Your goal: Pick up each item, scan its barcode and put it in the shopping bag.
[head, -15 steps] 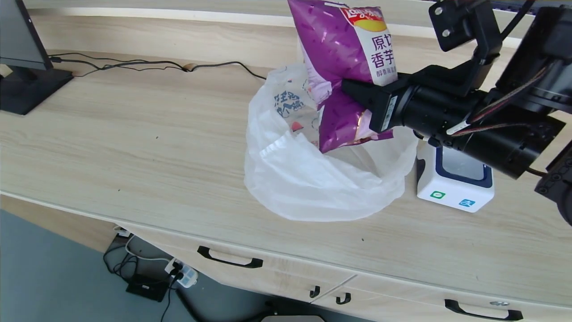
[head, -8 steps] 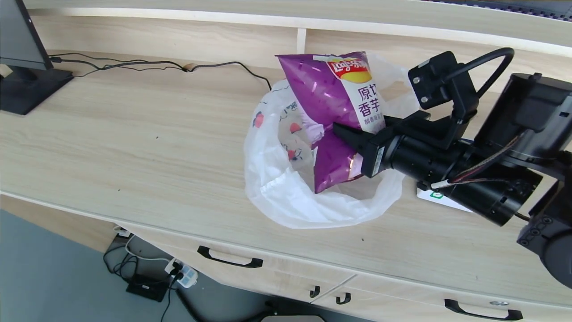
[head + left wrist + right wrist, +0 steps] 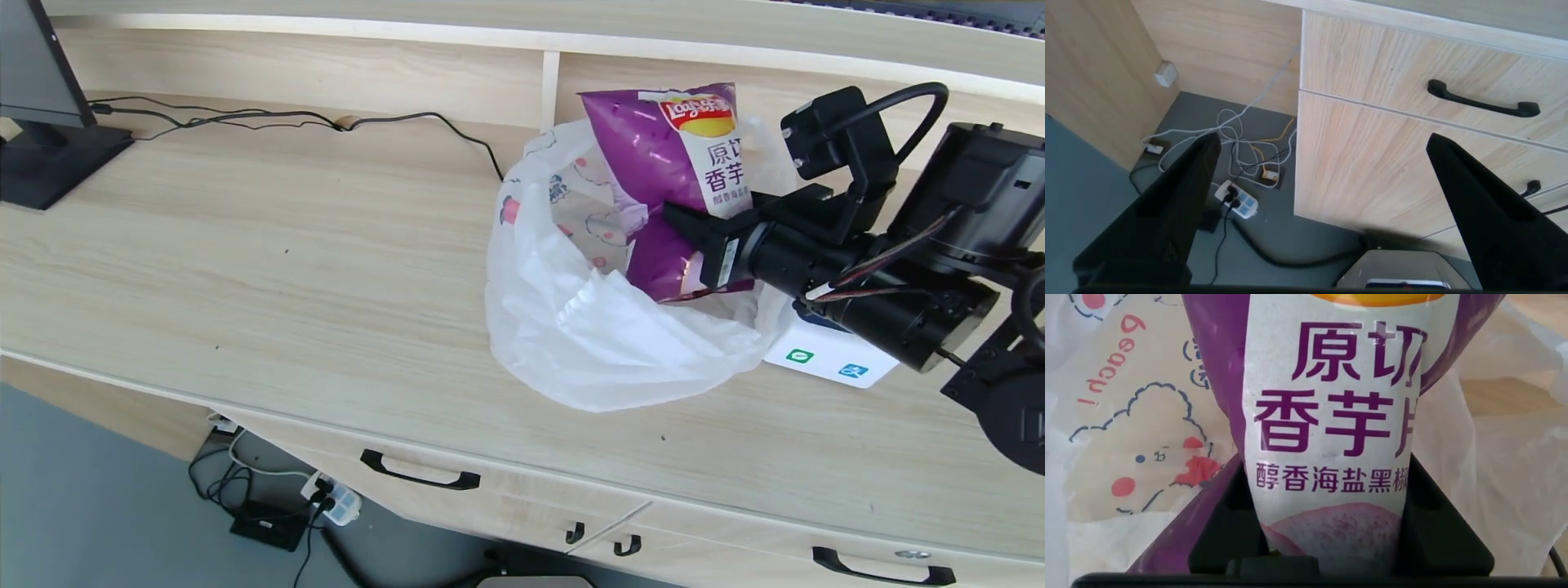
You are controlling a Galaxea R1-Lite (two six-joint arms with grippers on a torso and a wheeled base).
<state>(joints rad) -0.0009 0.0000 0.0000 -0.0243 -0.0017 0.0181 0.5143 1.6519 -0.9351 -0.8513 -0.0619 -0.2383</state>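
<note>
A purple and white chip bag (image 3: pixel 669 175) (image 3: pixel 1331 416) stands upright with its lower end inside the mouth of the white plastic shopping bag (image 3: pixel 588 327) (image 3: pixel 1118 425). My right gripper (image 3: pixel 694 233) (image 3: pixel 1331 523) is shut on the chip bag's lower half, coming in from the right over the shopping bag's rim. The white barcode scanner (image 3: pixel 829 355) sits on the counter just right of the shopping bag, partly under my right arm. My left gripper (image 3: pixel 1323 212) hangs open below counter height, in front of the drawers.
The wooden counter (image 3: pixel 286 269) has a raised back ledge. A monitor base (image 3: pixel 45 155) and black cables (image 3: pixel 245 118) lie at the far left. Drawer fronts with black handles (image 3: pixel 420 472) (image 3: pixel 1482 98) run below. Cables and a power strip (image 3: pixel 1237 196) lie on the floor.
My right gripper carried the chip bag down from above the shopping bag into its mouth, then shifted right. The shopping bag was dragged right with it and its walls rose around the chips.
</note>
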